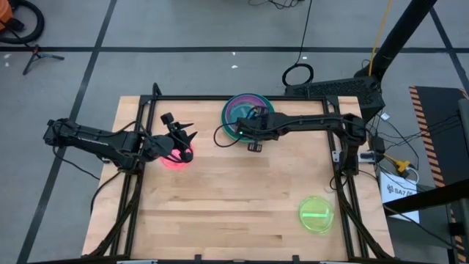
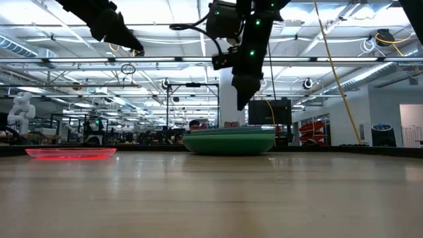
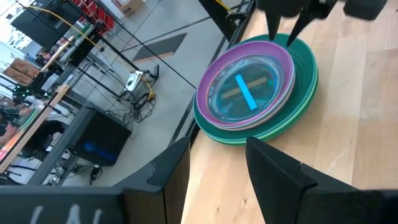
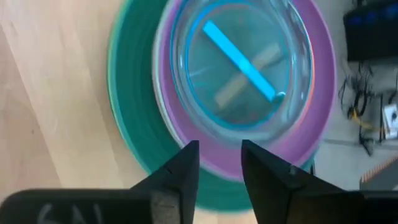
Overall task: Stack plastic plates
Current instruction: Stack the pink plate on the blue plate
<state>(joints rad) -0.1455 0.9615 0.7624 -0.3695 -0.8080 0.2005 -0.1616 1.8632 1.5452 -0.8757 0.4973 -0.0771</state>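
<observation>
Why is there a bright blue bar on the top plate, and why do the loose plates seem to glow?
In both wrist views the bar looks like a solid strip on the glossy top plate. In the high view the pink plate and the lime plate catch the light, the lime one with its own streak. In the low view, lamps show overhead.

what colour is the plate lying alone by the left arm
Glowing pink-red; the lone plate shows best in the low view.
</observation>
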